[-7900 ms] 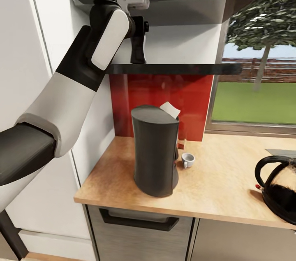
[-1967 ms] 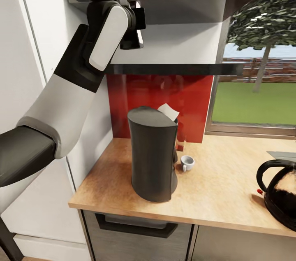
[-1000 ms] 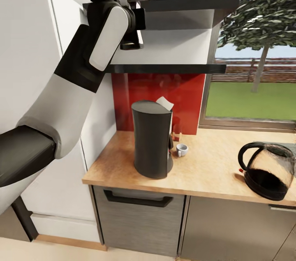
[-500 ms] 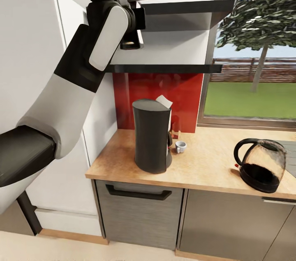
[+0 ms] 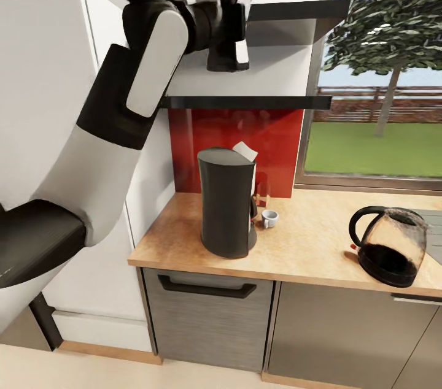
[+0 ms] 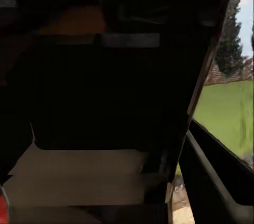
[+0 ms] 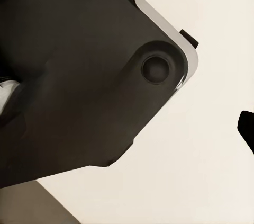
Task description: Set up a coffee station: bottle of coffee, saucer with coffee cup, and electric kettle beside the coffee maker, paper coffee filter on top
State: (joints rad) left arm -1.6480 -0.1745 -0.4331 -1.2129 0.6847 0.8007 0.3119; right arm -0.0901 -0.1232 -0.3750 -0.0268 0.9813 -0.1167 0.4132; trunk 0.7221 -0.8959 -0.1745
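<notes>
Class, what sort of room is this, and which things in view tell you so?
Most likely a home kitchen: a coffee maker and glass electric kettle stand on a wooden kitchen countertop over cabinets.

No text, brand, number or sign can be read anywhere. All surfaces here are plain or blurred.

The bottle is up at the shelf in my gripper — my left gripper (image 5: 228,61) is reading too dark to tell my fingers' gap.
</notes>
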